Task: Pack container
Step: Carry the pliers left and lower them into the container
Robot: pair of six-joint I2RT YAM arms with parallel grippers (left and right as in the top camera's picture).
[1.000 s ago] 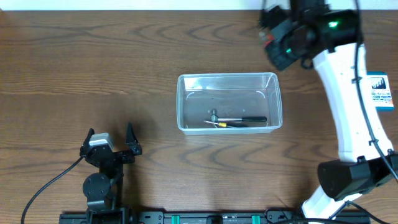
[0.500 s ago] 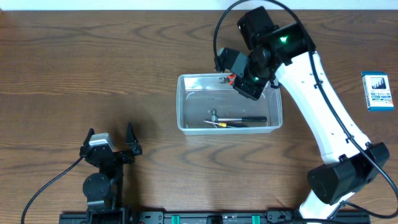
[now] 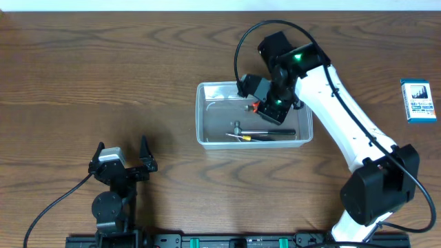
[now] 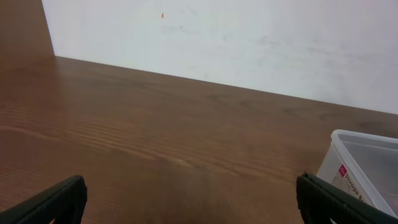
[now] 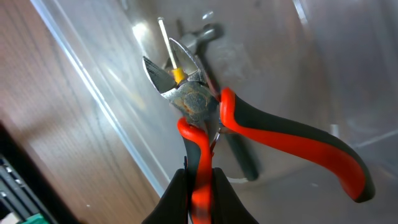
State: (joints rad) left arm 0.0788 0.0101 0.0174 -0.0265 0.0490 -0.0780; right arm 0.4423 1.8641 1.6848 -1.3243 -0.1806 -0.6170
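The clear container (image 3: 200, 116) sits mid-table. On its floor lie a small black-handled hammer (image 3: 265, 131) and a thin yellow screwdriver (image 3: 241, 137). My right gripper (image 3: 259, 103) hangs over the container's inside, shut on one handle of red-and-black cutting pliers (image 5: 198, 102). In the right wrist view the fingers (image 5: 199, 180) pinch that red handle. The pliers' jaws point down over the hammer (image 5: 208, 32) and screwdriver (image 5: 164, 38), with the container's rim (image 5: 93, 93) alongside. My left gripper (image 3: 122, 158) rests open near the front left, nothing between its fingers (image 4: 56, 200). The container's corner (image 4: 360, 163) shows at its right.
A small blue-and-white box (image 3: 419, 101) lies at the far right edge of the table. The right arm's white links (image 3: 344, 117) stretch from the front right across to the container. A white wall (image 4: 249, 43) backs the table's far edge.
My right arm swung from the back right corner leftward and down over the container, carrying the pliers. The left arm has not moved.
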